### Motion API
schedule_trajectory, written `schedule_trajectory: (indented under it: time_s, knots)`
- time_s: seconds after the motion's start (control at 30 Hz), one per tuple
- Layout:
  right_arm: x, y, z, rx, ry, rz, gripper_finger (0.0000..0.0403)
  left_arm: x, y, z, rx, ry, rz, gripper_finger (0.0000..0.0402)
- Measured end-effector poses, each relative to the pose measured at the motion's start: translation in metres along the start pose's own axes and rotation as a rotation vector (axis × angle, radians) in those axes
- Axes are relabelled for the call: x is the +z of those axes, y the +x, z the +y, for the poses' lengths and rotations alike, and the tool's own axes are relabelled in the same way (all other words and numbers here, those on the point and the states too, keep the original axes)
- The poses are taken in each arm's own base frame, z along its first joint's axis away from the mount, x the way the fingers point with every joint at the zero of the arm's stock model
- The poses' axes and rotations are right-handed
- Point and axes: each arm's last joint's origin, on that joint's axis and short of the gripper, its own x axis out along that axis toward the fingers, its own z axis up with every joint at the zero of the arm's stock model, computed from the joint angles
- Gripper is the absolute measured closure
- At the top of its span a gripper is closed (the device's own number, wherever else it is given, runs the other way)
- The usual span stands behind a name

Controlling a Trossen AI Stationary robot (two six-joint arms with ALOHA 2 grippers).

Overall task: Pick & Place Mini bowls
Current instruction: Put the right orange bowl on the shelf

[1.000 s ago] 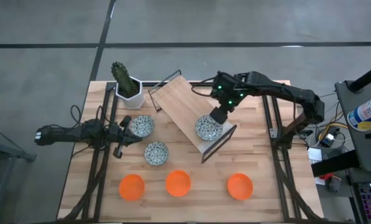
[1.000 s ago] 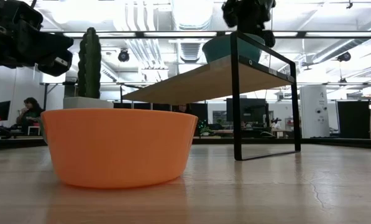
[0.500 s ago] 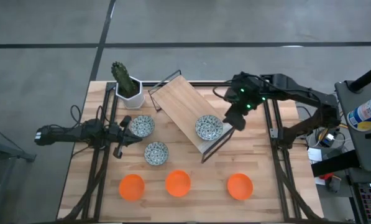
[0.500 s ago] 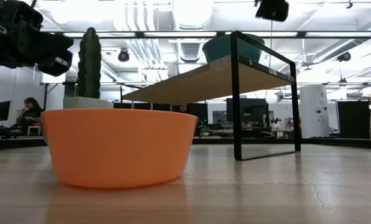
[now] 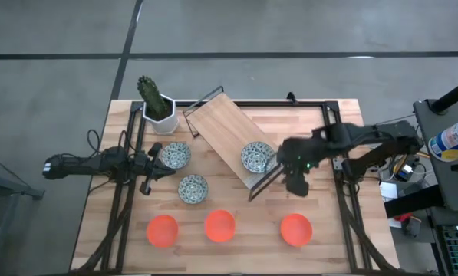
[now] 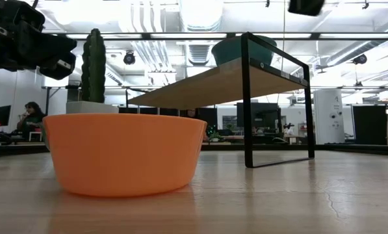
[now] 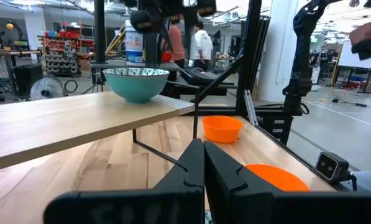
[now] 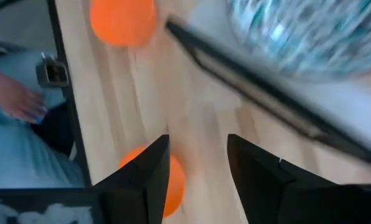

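Three white bowls with blue-green pattern show in the high view: one [image 5: 175,155] and another [image 5: 192,188] rest on the table, and the third [image 5: 257,157] sits on the near end of the tilted wooden shelf [image 5: 225,134]. Three orange bowls [image 5: 163,230] [image 5: 219,225] [image 5: 296,229] stand in a row near the table's near edge. My right gripper [image 5: 298,184] is open and empty, raised over the table between the shelf's near end and the right orange bowl. My left gripper [image 5: 166,170] waits shut beside the two patterned bowls on the table.
A cactus in a white pot [image 5: 158,107] stands at the far left, next to the shelf's black wire frame [image 5: 268,175]. A person's hand [image 8: 11,99] shows beyond the table edge in the right wrist view. Bare wood lies right of the shelf [image 5: 321,130].
My right gripper has risen from the patterned bowl on the shelf and swung toward the table's right, then toward the near edge, ending over the table beside the shelf's frame. The bowl has stayed on the shelf.
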Motion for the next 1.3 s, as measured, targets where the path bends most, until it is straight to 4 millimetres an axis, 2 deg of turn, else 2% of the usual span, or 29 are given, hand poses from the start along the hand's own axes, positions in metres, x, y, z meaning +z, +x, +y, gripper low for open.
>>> schedule_trajectory:
  time_s: [0.23, 0.5, 0.63, 0.87, 1.07, 1.3]
  knots:
    - [-0.031, 0.042, 0.012, -0.058, 0.064, 0.116, 0.025, 0.0, 0.0, 0.0, 0.0, 0.0, 0.0, 0.0402]
    - [-0.065, 0.083, 0.009, -0.133, 0.132, 0.215, 0.0259, 0.0, 0.0, 0.0, 0.0, 0.0, 0.0, 0.0402]
    - [-0.075, 0.1, 0.01, -0.095, 0.146, 0.22, 0.0264, 0.0, 0.0, 0.0, 0.0, 0.0, 0.0, 0.0402]
    - [-0.09, 0.123, 0.012, -0.044, 0.153, 0.224, 0.0264, 0.0, 0.0, 0.0, 0.0, 0.0, 0.0, 0.0402]
    - [-0.107, 0.139, 0.011, -0.092, 0.148, 0.286, 0.0269, 0.0, 0.0, 0.0, 0.0, 0.0, 0.0, 0.0402]
    - [-0.115, 0.158, 0.016, -0.093, 0.14, 0.299, 0.0271, 0.0, 0.0, 0.0, 0.0, 0.0, 0.0, 0.0402]
